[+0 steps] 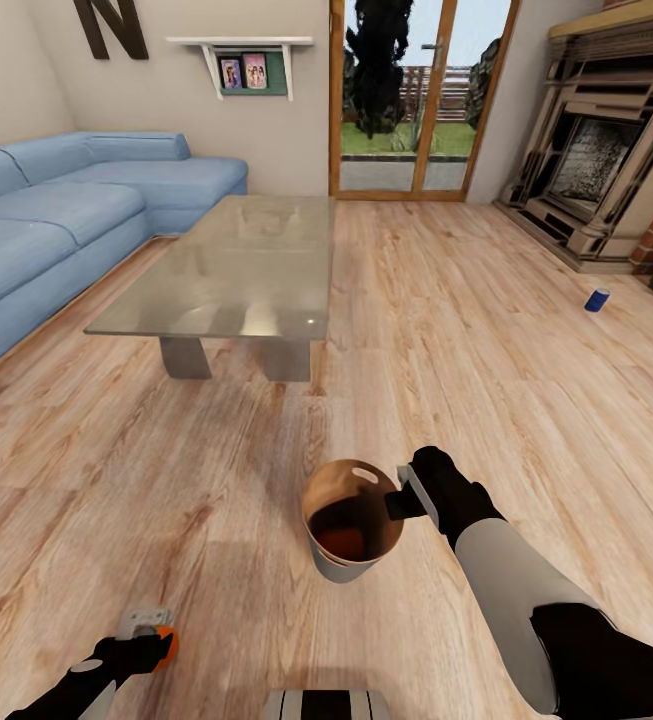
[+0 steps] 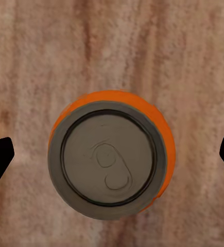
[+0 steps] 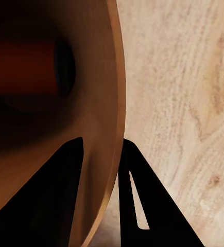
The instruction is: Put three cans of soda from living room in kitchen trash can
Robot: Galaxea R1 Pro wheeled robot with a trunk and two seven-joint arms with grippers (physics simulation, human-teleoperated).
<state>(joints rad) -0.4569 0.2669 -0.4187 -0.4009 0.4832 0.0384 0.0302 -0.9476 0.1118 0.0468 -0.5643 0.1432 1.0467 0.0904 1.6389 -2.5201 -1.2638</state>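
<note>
Gripping the trash can (image 1: 351,525) by its rim, the right gripper (image 1: 406,500) holds it above the wood floor (image 1: 486,330), an orange can (image 3: 24,67) inside. The left gripper (image 2: 112,154) hangs wide open around another orange can (image 2: 110,154). A blue can (image 1: 596,299) lies near the fireplace (image 1: 596,150).

The orange can (image 1: 169,646) by the left gripper (image 1: 146,640) is mostly hidden behind it. The bin (image 1: 351,520) hides most of an orange can (image 3: 24,67) inside. The blue can (image 1: 597,299) is too small for detail.
</note>
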